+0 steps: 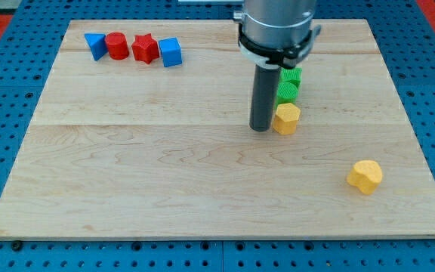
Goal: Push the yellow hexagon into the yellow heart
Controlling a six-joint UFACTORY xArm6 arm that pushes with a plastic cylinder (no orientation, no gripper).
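Note:
The yellow hexagon (pixel 286 119) lies right of the board's middle. My tip (pixel 260 128) rests on the board just left of it, touching or nearly touching its left side. The yellow heart (pixel 365 177) lies apart, toward the view's lower right. The rod and the arm's grey body rise from the tip toward the view's top.
Two green blocks (pixel 288 85) stand just above the yellow hexagon, partly hidden by the rod. At the view's top left is a row: a blue triangle (pixel 95 44), a red cylinder (pixel 116 46), a red star (pixel 145 48), a blue cube (pixel 171 52). The wooden board (pixel 127 166) sits on a blue perforated table.

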